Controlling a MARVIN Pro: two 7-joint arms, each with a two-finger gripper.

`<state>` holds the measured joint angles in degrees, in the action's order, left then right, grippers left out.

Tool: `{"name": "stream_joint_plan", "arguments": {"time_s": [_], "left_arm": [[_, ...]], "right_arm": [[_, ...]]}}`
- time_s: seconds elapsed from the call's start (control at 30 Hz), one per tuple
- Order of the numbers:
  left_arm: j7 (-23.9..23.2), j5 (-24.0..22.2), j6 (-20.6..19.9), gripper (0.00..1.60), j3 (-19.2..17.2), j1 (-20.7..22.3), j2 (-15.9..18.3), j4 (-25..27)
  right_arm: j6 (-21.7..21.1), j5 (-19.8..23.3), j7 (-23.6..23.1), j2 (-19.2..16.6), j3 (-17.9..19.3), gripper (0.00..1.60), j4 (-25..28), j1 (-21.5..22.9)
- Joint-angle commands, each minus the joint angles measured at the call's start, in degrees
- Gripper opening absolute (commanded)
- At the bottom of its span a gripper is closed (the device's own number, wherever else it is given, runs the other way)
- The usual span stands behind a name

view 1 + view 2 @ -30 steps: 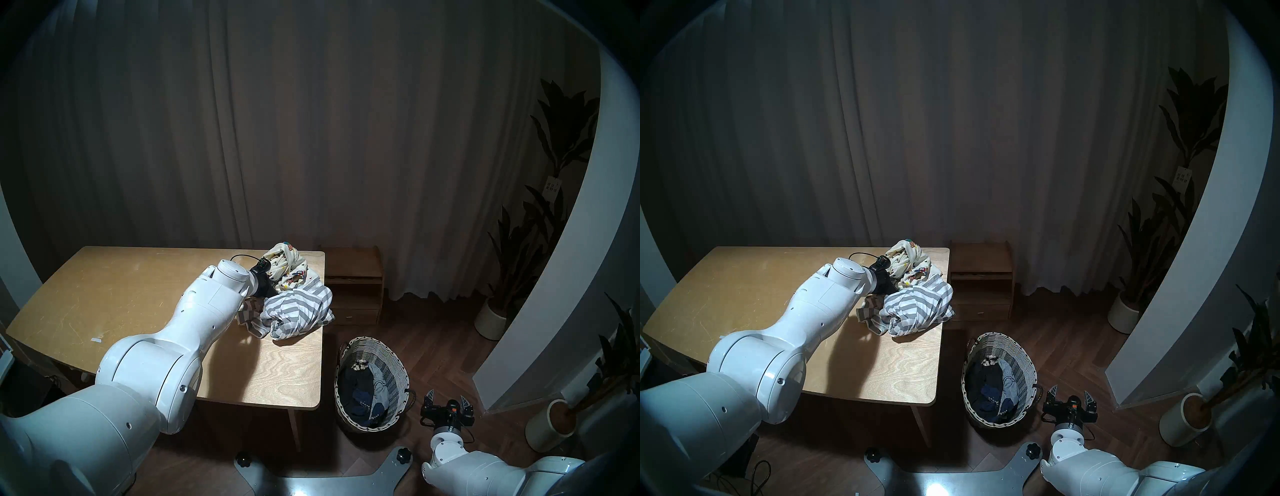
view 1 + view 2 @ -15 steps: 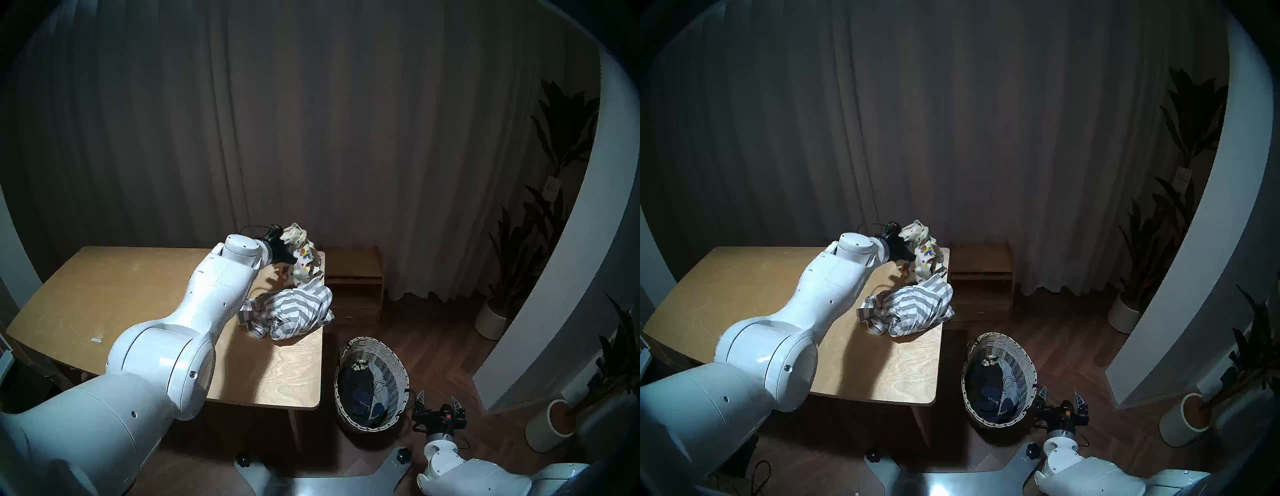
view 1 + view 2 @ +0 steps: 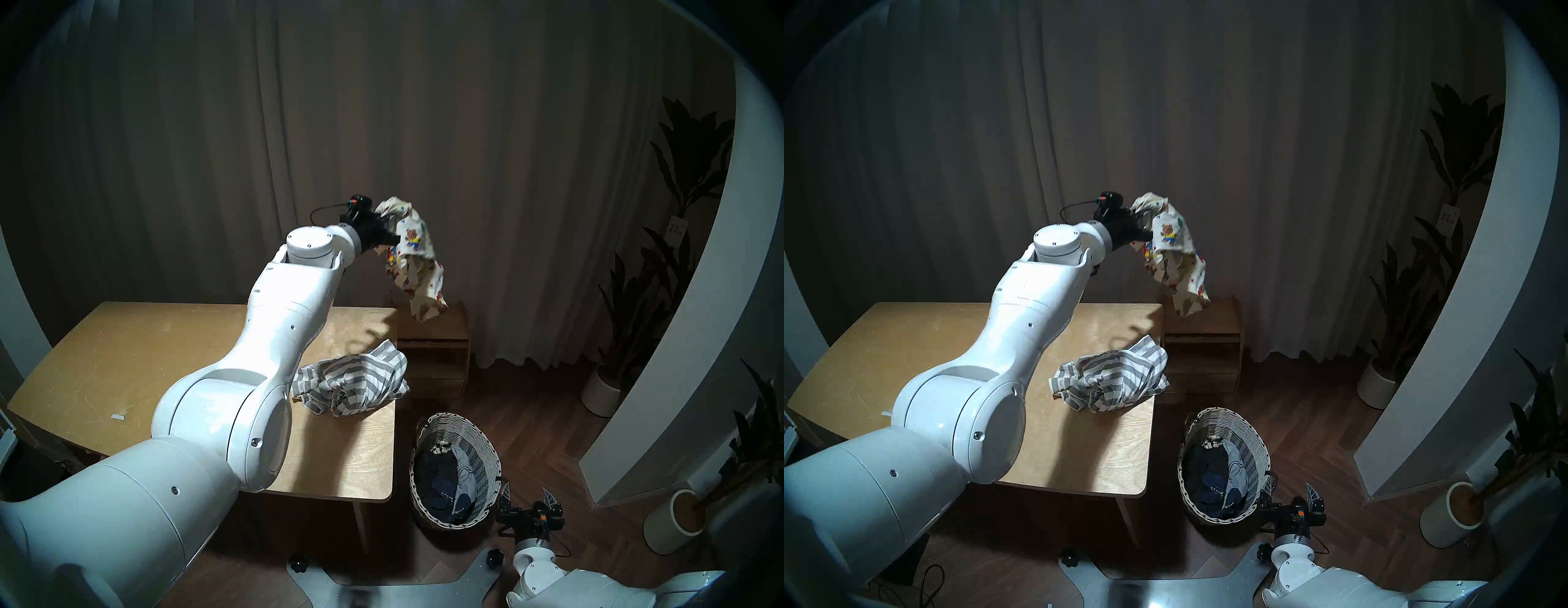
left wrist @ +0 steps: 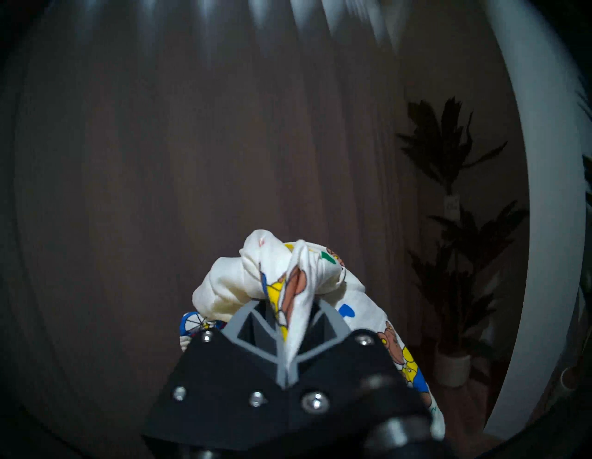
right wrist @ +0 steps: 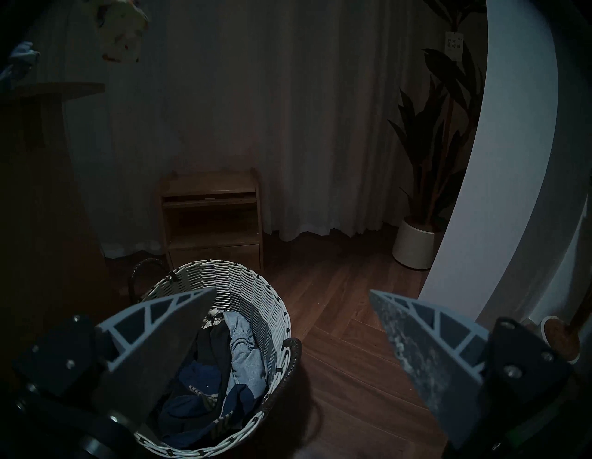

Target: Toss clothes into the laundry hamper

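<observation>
The left gripper (image 3: 388,231) is up above the table's (image 3: 127,339) far right corner, jaws pinched on the cream bear-print garment (image 3: 418,263), which dangles in the air. The grey-and-white striped garment (image 3: 352,382) lies crumpled on the table near its right edge. On the floor to the right stands the laundry hamper (image 3: 488,454) with dark clothes (image 3: 441,484) inside, the right gripper (image 3: 528,494) just beside it, jaws spread and empty.
</observation>
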<state>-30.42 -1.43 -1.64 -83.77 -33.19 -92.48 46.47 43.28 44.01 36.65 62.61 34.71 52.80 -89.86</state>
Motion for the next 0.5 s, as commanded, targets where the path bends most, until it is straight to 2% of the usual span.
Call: {"name": "stream_joint_plan", "arguments": {"time_s": [0.0,0.27,0.47], "left_arm": [[-3.9,-4.8,1.7,0.00,-0.7,1.7,-5.8,6.7],[-9.9,-9.5,-1.5,0.00,1.0,-7.0,-9.9,10.6],[-12.9,-11.7,-5.1,0.00,2.6,-11.9,-10.5,12.2]], "right_arm": [[1.1,-1.0,0.5,-2.2,0.0,1.60,3.9,-1.0],[1.4,-1.6,1.9,-4.4,0.0,1.60,8.2,-2.2],[1.1,-1.8,3.2,-6.5,0.3,1.60,11.5,-3.8]]}}
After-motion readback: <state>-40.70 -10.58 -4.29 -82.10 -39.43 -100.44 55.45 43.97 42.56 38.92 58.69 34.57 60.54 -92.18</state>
